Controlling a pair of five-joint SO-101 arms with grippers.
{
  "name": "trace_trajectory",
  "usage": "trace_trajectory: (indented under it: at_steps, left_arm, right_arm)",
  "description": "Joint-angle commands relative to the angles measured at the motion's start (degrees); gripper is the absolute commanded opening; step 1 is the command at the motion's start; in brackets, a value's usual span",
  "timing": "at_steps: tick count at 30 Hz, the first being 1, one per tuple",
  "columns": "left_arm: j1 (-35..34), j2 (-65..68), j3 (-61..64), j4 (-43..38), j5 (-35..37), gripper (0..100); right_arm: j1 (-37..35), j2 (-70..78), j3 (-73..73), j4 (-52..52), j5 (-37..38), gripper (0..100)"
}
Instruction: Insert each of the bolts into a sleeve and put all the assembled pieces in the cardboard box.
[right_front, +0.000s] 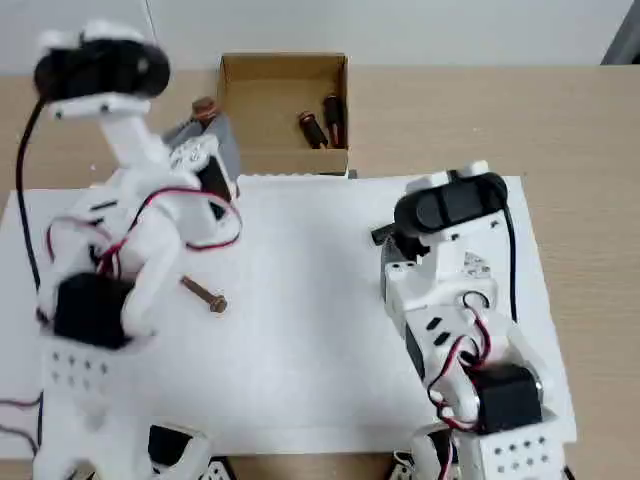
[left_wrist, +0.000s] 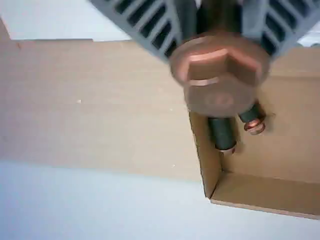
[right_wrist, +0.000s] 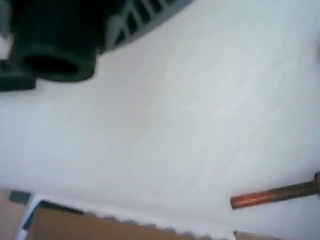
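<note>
So, your left gripper (left_wrist: 220, 22) has its fingers pinched on a bare bolt (left_wrist: 220, 75). The bare shank sits between the pads and the copper hex head sticks out past them. Just beyond the fingertips is the cardboard box (left_wrist: 205, 150): the head hangs roughly over its near wall, and two finished pieces (left_wrist: 222, 132) lie inside, a bit further in. I'd want the bolt in a sleeve and the fingers properly over the box floor before letting go. The piece looks like stiff, smooth metal, dense for its size and round, so it'll probably roll or bounce off that wall if dropped on the rim. Holding it by the sleeve is the right call, since a grip on the head alone might let the sleeve slip off.

Your right gripper (right_wrist: 65, 25) looks closed on an empty black sleeve (right_wrist: 55, 47), with its open end clear of the fingers. The loose bolt (right_wrist: 275, 195) lies well away from those fingertips on the white sheet (right_wrist: 175, 110). I'd take it by the shank near the head, leaving the tip free to go in.
</note>
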Motion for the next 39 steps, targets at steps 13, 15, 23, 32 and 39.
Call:
trace_trajectory:
  at_steps: [13, 15, 23, 32, 39]
  left_arm:
    - [-0.26, -43.96, 45.05, -10.46, -5.36, 1]
    - [-0.26, -47.65, 49.36, -11.78, -5.19, 1]
    - [0.26, -57.76, 62.90, -19.43, 1.41, 1]
    - [5.54, -62.07, 71.25, -28.13, 8.70, 1]
    - [9.32, -62.15, 70.99, -28.48, 13.98, 1]
  right_arm:
    - [-0.31, -20.18, 15.82, 4.18, 0.62, 0.4]
    - [-0.31, -24.22, 19.16, 3.30, 0.88, 0.4]
    - [-0.48, -32.84, 29.19, -2.68, 7.82, 0.4]
    - [-14.64, -32.84, 36.75, -13.41, 8.00, 0.4]
    - [-19.47, -32.84, 39.03, -17.10, 11.78, 0.4]
